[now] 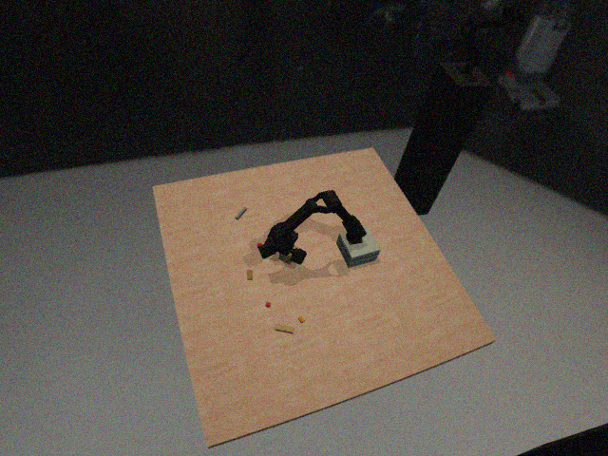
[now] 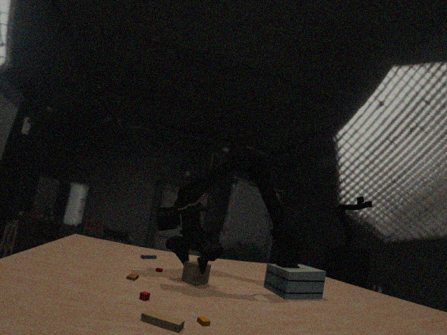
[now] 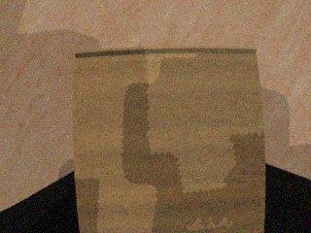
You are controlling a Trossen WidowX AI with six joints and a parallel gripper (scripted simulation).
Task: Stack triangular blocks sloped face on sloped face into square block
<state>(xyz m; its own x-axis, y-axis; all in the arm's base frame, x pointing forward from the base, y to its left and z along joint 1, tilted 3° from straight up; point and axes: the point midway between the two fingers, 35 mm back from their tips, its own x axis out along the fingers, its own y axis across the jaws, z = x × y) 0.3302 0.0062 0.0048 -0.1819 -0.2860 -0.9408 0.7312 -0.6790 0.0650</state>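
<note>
My gripper points down, shut on a tan triangular block, with one finger on each side. The block's broad upper face fills the middle of the wrist view. A thin dark strip shows along its far edge, nearly parallel to it and about as wide; it may be part of the lower block. In the exterior view the tan wood under the fingers looks like one squarish block at table level. The seam between the two blocks and the lower block's sloped face cannot be made out.
A blue-grey striped box is under the arm's base. Nearby lie a grey bar, red blocks, a brown block, an orange block and a tan bar.
</note>
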